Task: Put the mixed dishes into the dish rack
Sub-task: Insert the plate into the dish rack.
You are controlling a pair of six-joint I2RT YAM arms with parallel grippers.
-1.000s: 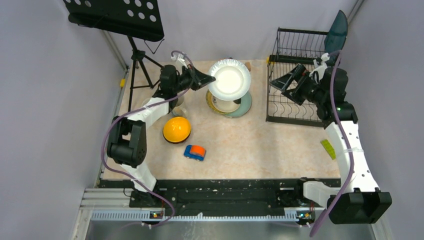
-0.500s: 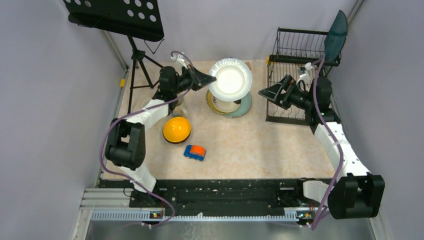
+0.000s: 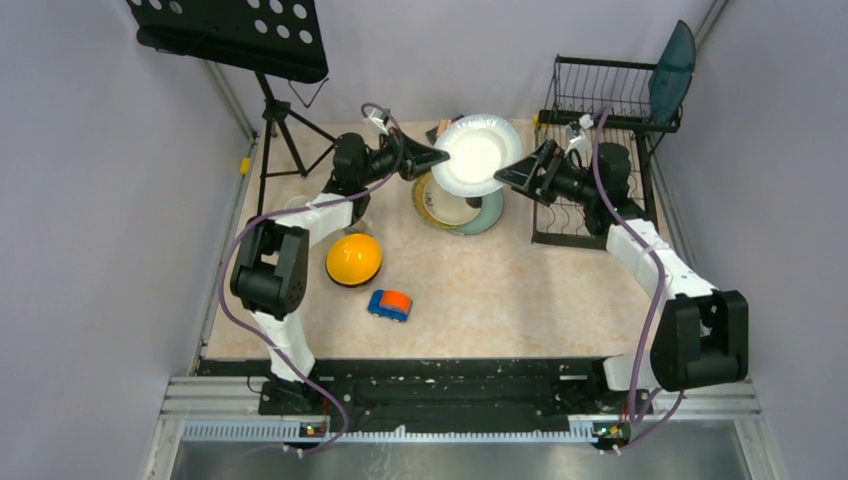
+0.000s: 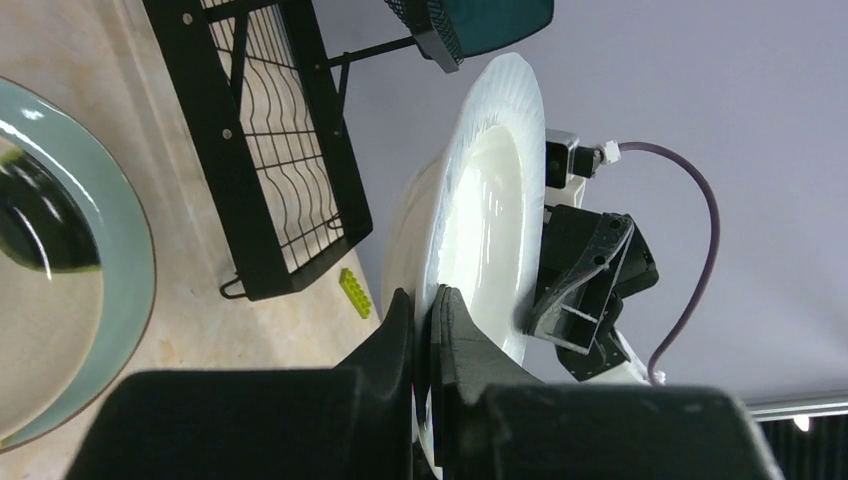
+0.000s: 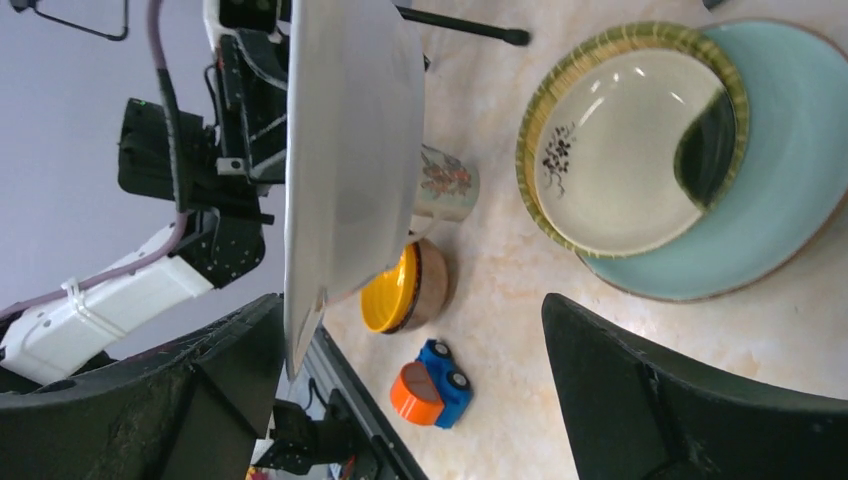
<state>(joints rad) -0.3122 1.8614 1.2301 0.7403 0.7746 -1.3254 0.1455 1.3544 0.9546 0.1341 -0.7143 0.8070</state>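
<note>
Cream plate (image 5: 350, 150) underside, right wrist view

No readable text, label, brand or number seen anywhere. Only marks: flower print on mug (image 5: 445, 185), dark sprig motif on yellow-rimmed plate (image 5: 620, 140). Pictures, no letters.

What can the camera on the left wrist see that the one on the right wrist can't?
Only the left wrist view shows the dish rack, the dark teal plate standing in it, a small green brick beside it, and the left tool pinching the rim of the cream plate.

Only the right wrist view shows the toy car, the orange bowl, and a flowered mug.

Both show the cream plate held on edge, and the mint-green plate lying flat.
</note>
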